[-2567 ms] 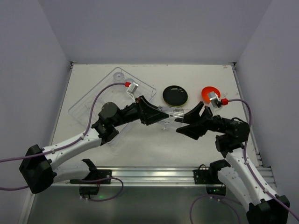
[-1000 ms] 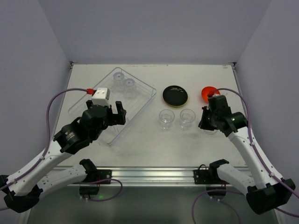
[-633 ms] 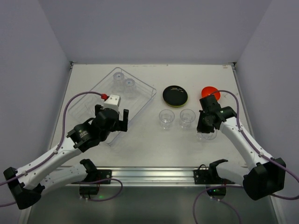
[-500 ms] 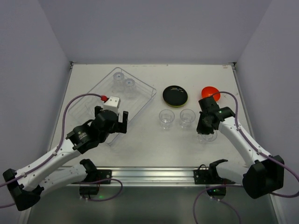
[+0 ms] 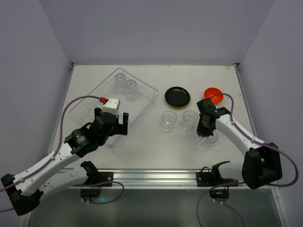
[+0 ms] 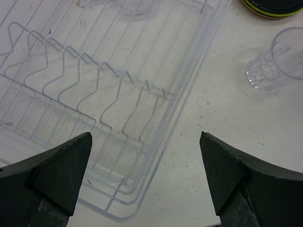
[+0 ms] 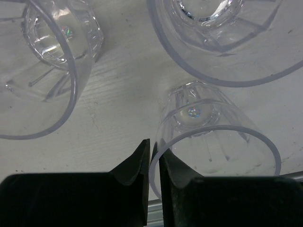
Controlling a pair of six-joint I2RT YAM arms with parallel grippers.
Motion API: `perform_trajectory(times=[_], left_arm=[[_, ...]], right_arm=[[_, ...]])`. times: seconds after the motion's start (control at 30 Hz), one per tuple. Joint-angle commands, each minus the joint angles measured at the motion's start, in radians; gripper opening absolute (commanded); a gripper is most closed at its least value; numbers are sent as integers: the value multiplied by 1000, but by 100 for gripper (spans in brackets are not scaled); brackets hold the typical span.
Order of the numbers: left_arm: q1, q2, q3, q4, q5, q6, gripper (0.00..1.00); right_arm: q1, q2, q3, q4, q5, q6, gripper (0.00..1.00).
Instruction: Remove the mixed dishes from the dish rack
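Right gripper (image 7: 152, 163): I read its jaws pinched on the rim of a small clear plastic cup (image 7: 208, 127), just beside two more clear cups (image 5: 168, 119) on the white table (image 5: 156, 151). Left gripper (image 6: 147, 175) hangs with jaws wide apart over the near corner of the large rectangular wire dish rack (image 6: 94, 94); two cups (image 5: 131, 86) sit at its far end.

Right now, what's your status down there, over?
Left fingers open over dish rack. Right fingers pinching cup rim. Two more cups in rack. Two table cups close beside.
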Motion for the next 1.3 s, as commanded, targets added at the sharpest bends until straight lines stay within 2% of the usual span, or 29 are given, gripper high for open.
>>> perform_trajectory(times=[0.0,0.17,0.2,0.37,0.4,0.43,0.73,0.83,0.87,0.97,1.0,1.07,1.1,1.27], left_arm=[[3,2,-8,34,-16,13,100],[6,20,3,26,-40,4,100],[7,25,3,25,-42,3,100],[30,40,10,16,-65,-13,100],[33,42,10,14,-68,-14,100],[33,42,13,14,-76,-17,100],[35,78,122,-24,-96,-125,100],[35,121,188,-15,-109,-137,100],[35,141,211,-20,-111,-136,99],[56,239,317,-23,-149,-129,99],[99,293,341,-9,-122,-114,100],[171,372,415,46,-27,-97,100],[240,402,438,67,75,-79,100],[340,577,576,163,228,-15,100]], right_arm=[[3,46,13,78,24,-15,17],[6,37,24,95,8,-35,25],[6,29,22,101,4,-38,30],[6,-28,32,85,-4,-55,43],[8,-42,35,67,-4,-58,48],[8,-55,38,55,5,-58,57],[8,-307,107,-36,-22,-100,75],[5,-404,139,-36,-1,-133,95],[6,-422,151,-34,25,-141,99],[5,-483,171,68,7,-196,99],[6,-497,159,144,-33,-205,99],[6,-542,136,228,-93,-207,99],[5,-557,101,304,-154,-206,99],[5,-638,-1,455,-205,-213,99]])
